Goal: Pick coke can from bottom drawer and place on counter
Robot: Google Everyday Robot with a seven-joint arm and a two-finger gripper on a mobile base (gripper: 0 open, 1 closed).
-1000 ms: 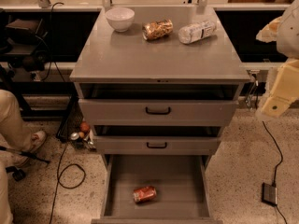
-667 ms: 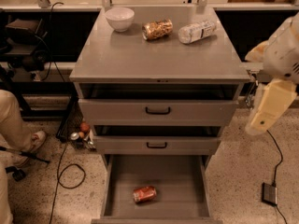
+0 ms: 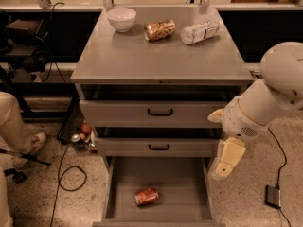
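The coke can lies on its side on the floor of the open bottom drawer, near the drawer's front. The grey counter tops the cabinet. My arm comes in from the right, and its cream-coloured gripper hangs pointing down beside the drawer's right wall. It is to the right of the can, higher than it, and holds nothing that I can see.
On the counter's far edge stands a white bowl, and a tan-gold crinkled can and a clear plastic bottle lie on their sides. The two upper drawers are slightly ajar. A person's leg, cables and small items are on the floor to the left.
My arm has swung in from the right edge, leftward and down, bringing the gripper next to the bottom drawer's right side. The can has not moved.
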